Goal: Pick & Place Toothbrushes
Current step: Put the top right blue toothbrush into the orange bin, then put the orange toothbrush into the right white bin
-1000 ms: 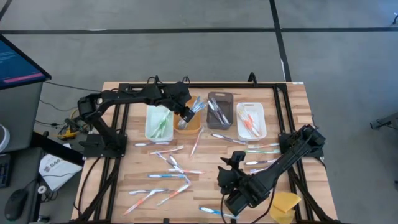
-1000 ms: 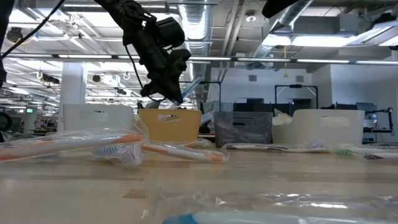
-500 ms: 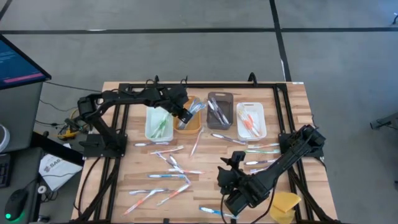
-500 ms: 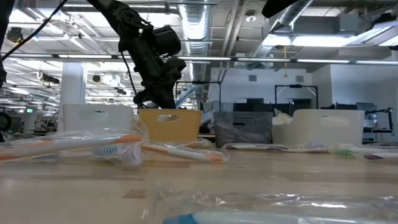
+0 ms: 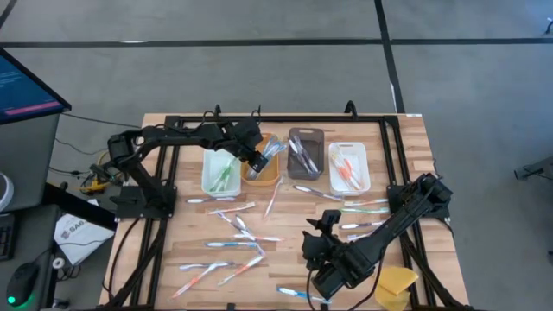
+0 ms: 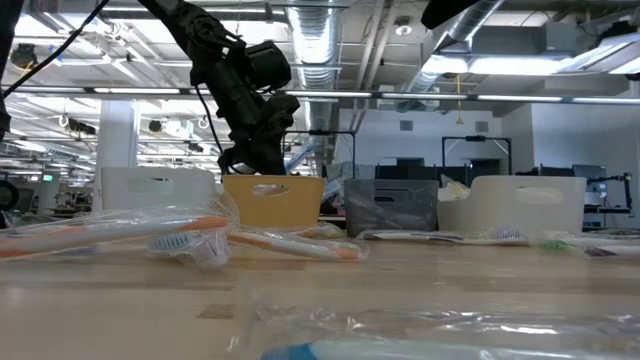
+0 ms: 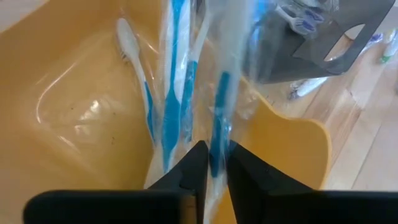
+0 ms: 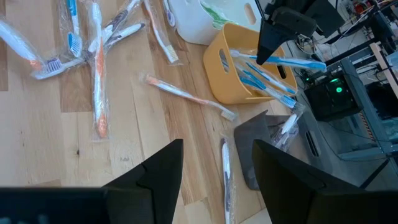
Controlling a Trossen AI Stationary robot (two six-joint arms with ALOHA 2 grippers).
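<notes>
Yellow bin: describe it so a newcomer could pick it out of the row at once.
Four bins line the far edge of the wooden table. The yellow bin is second from the left, between the pale green bin and the grey bin. It alone holds blue toothbrushes, with the left tool over it.

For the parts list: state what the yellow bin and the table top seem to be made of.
Yellow bin: apparently moulded plastic, smooth and semi-glossy; its inner wall shows soft highlights and rounded corners. Table top: looks like wood, pale butcher-block style with a matte finish; plank seams and grain show.
</notes>
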